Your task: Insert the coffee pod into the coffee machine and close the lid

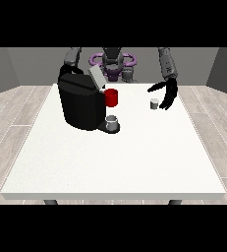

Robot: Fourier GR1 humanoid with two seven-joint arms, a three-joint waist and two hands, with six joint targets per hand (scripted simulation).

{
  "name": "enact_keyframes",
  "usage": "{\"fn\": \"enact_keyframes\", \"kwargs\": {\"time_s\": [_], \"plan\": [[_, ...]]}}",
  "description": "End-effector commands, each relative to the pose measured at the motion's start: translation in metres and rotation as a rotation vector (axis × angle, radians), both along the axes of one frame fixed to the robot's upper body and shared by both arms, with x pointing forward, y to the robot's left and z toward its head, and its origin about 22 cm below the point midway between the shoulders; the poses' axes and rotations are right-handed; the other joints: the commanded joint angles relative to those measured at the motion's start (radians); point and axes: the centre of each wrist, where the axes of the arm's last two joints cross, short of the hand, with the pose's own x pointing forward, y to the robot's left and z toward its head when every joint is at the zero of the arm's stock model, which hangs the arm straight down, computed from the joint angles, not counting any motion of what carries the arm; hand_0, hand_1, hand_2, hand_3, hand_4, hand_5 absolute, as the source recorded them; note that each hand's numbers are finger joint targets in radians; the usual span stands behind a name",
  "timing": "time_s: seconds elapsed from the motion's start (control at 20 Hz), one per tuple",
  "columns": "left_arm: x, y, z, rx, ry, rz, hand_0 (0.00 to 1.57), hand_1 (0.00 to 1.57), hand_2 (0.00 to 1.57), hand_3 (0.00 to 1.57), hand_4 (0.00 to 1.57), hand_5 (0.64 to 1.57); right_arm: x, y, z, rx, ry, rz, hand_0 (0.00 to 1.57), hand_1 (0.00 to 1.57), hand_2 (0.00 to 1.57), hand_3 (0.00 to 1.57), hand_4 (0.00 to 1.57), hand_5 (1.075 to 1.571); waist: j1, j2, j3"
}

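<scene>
Near edge of white surface [115,167]: bare, wide stretch toward cam.

Mid surface, view's left: black coffee machine [80,101], bulky body, standing upright. At its base on cam side, small grey cup [113,123] sits on the drip platform [109,129], touching it. Just above cup, red part [111,97] sticks out of machine's front, approx at brew-head height. Machine lid [96,77] is up, grey flap tilted back toward robot; still open.

Mid surface, view's right: coffee pod [155,103], small, pale grey, upright on surface, well apart from machine. Not in machine.

Hand at view's right [167,92]: black, just beside pod on its far/right side, hanging over it. Fingers [168,102] spread and relaxed, pointing down toward surface; thumb out toward view's left. Not closed on pod; contact w/ pod: cannot tell.

Hand at view's left: behind machine, partly hidden; arm [73,58] and part of hand show above machine top. Fingers: cannot tell.

Far: robot torso [113,61] at surface's back edge, purple ring part [97,61] around it.
</scene>
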Motion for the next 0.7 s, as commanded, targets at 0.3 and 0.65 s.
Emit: {"fn": "enact_keyframes", "kwargs": {"time_s": [0.3, 0.65], "plan": [[-0.007, 0.023, -0.017, 0.21, 0.007, -0.018, 0.54, 0.54, 0.69, 0.44, 0.0, 1.571, -0.005, 0.009, -0.001, -0.025, 0.02, 0.019, 0.0, 0.0, 0.0, 0.0, 0.39, 1.571, -0.043, 0.013, -0.0004], [-0.003, -0.011, -0.037, 0.264, -0.078, -0.019, 0.72, 0.72, 0.86, 0.65, 0.23, 1.571, -0.001, 0.019, 0.0, 0.011, 0.026, 0.018, 0.0, 0.0, 0.0, 0.0, 0.48, 1.571, -0.031, 0.005, -0.0003]]}}
